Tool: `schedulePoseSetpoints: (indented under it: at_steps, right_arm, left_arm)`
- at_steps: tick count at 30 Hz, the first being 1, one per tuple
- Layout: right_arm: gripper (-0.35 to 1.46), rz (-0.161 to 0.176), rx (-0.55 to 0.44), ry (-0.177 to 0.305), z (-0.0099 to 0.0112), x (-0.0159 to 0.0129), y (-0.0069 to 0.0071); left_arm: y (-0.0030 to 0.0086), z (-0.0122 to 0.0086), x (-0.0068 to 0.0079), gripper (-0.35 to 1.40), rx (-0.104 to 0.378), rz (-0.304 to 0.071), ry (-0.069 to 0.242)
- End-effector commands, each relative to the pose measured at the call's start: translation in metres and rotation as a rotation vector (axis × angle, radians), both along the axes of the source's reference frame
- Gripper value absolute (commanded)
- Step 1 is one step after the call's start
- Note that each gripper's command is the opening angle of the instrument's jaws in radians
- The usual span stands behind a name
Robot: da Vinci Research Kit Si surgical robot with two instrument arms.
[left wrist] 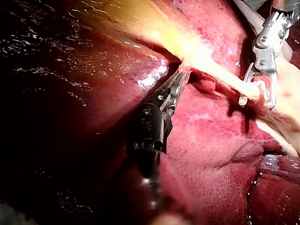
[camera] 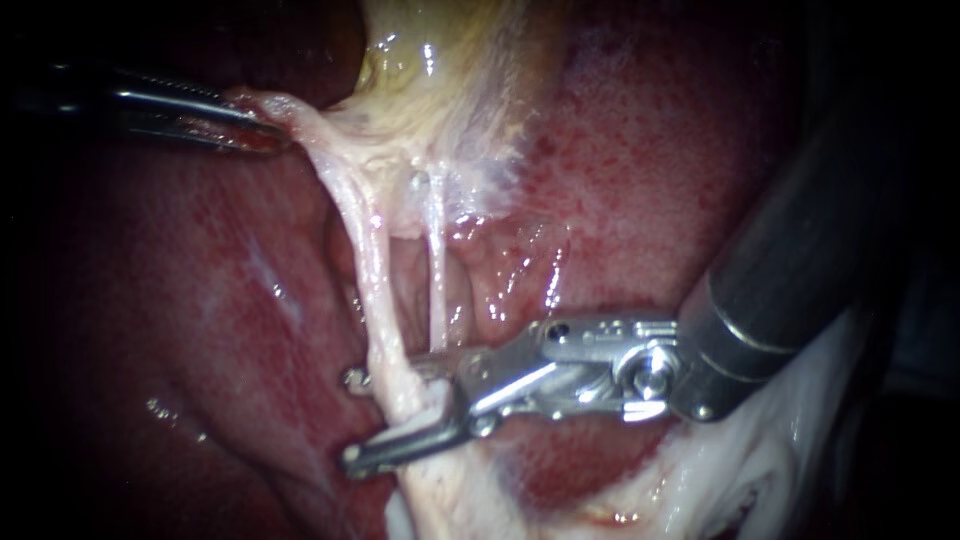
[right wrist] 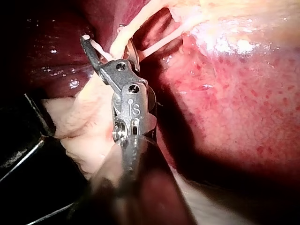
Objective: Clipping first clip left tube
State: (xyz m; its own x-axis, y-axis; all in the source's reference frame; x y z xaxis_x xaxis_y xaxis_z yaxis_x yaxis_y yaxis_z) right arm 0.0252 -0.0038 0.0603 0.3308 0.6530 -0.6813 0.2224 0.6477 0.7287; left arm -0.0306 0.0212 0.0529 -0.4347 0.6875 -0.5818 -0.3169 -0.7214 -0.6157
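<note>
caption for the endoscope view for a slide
Left instrument grips pale tissue; right instrument straddles the left tube with open jaws.

Two instruments: the left instrument [camera: 262, 133] and the right instrument [camera: 380, 415]. Two tubes stretched between them — the left tube [camera: 375, 270] and the right tube [camera: 437, 260] — plus one gallbladder [camera: 440, 70] and one liver [camera: 650, 150].

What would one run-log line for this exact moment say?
step: clipping | left instrument: shut on pale tissue | right instrument: open, straddling left tube
</note>
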Motion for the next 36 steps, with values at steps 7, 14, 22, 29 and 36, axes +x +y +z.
schedulePoseSetpoints:
  at_steps: [7, 14, 22, 29, 36]
  right_arm:
    - [0.46, -0.018, 0.005, 0.029, -0.0021, 0.0005, -0.0011]
    - [0.33, -0.047, 0.011, 0.048, -0.0028, 0.0, -0.0003]
    - [0.09, -0.047, 0.035, 0.04, -0.0027, -0.0005, 0.0001]
    - [-0.19, -0.046, 0.083, 0.019, -0.0026, -0.0007, 0.0002]
    - [-0.35, -0.045, 0.121, 0.002, -0.0025, -0.0011, 0.0002]
  left_arm:
    - [0.0, 0.0, 0.0, -0.35, 0.001, 0.001, -0.001]
    - [0.0, 0.0, 0.0, -0.35, 0.001, 0.001, -0.001]
    - [0.0, 0.0, -0.0001, -0.35, 0.001, 0.0, 0.0]
    - [0.0001, 0.0, -0.0001, -0.35, 0.001, 0.0, 0.0]
    - [0.0001, 0.0, -0.0002, -0.35, 0.001, 0.0, 0.0]
